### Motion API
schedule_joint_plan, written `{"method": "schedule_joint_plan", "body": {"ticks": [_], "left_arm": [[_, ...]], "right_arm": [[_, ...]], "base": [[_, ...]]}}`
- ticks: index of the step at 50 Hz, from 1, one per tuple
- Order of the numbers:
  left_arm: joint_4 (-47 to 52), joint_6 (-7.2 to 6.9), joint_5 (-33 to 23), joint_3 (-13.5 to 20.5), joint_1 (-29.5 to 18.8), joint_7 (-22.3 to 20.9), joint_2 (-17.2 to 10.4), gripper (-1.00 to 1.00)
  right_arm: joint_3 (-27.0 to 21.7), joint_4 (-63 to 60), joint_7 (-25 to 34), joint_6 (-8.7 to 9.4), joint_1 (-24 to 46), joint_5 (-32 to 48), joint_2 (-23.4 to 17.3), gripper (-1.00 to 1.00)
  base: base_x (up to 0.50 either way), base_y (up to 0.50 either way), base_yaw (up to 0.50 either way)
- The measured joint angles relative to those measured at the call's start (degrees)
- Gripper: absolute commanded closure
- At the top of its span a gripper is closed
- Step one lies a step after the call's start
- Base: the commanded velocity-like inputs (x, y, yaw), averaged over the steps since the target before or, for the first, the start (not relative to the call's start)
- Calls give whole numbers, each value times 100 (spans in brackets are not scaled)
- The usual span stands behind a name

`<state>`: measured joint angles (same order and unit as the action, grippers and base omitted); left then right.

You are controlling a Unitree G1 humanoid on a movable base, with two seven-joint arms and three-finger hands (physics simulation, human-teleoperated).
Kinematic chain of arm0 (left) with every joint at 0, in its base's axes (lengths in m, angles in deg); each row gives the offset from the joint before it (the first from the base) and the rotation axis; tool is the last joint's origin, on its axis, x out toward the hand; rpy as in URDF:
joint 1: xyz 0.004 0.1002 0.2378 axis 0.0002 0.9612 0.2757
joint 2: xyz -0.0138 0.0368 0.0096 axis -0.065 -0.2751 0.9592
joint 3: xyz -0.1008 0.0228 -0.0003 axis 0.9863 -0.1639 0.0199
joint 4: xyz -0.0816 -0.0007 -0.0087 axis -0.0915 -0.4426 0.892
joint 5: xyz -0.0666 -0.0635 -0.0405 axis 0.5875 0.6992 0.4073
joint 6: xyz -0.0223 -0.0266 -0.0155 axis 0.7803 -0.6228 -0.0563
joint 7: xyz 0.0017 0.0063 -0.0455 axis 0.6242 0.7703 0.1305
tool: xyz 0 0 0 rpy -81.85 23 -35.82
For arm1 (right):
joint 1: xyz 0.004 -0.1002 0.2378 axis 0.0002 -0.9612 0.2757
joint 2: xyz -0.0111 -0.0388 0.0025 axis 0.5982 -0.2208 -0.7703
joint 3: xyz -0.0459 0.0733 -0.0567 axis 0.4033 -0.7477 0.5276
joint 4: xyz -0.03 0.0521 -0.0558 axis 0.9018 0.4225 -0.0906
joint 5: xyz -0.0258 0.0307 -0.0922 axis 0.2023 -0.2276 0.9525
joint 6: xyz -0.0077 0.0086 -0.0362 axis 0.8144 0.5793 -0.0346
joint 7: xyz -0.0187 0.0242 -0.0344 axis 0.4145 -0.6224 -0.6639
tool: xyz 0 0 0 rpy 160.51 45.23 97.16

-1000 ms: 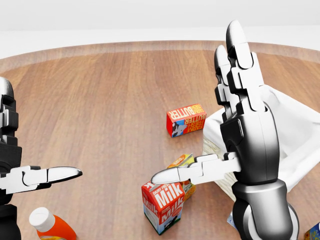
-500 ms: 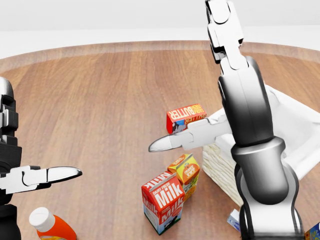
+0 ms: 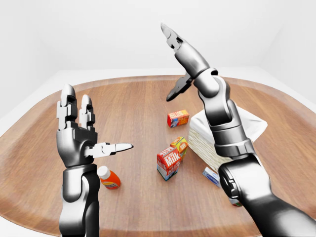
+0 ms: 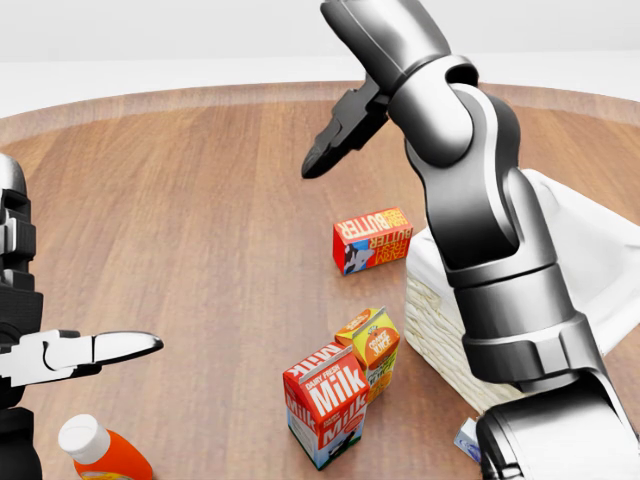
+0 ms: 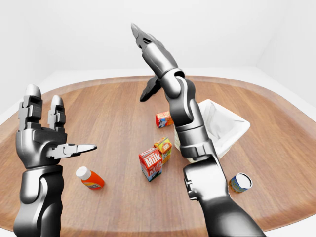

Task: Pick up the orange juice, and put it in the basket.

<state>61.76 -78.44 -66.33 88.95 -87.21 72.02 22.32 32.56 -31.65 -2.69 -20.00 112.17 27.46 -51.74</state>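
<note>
Orange juice (image 4: 372,343): small carton on tabletop (image 4: 200,200), touching milk carton (image 4: 324,402), well below the raised right hand (image 3: 178,49)'s spread, empty fingers. Likely light, stiff; grip flat sides. Basket (image 5: 224,126) beside.

On my head view the right hand (image 4: 345,125) is raised near the top, thumb pointing down-left, fingers spread (mostly cropped). My left hand (image 4: 60,355) shows at the left edge, open. On the wooden table (image 4: 200,200) I see the orange juice (image 4: 372,345) touching the milk carton (image 4: 325,405), the butter box (image 4: 372,240), the basket (image 4: 590,270) and 1 orange bottle (image 4: 100,452).
</note>
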Motion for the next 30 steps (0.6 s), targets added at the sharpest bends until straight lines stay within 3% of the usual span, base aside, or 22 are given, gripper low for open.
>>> {"method": "schedule_joint_plan", "body": {"ticks": [12, 30], "left_arm": [[-1, 0, 20, 9, -13, 12, -5, -100], [-12, 0, 32, 14, -25, 27, -11, -100]], "right_arm": [[133, 3234, -303, -877, 1758, 815, -203, -100], [239, 5284, -239, -901, 2694, 2007, -95, -100]], "base": [[0, 0, 0], [0, 0, 0]]}}
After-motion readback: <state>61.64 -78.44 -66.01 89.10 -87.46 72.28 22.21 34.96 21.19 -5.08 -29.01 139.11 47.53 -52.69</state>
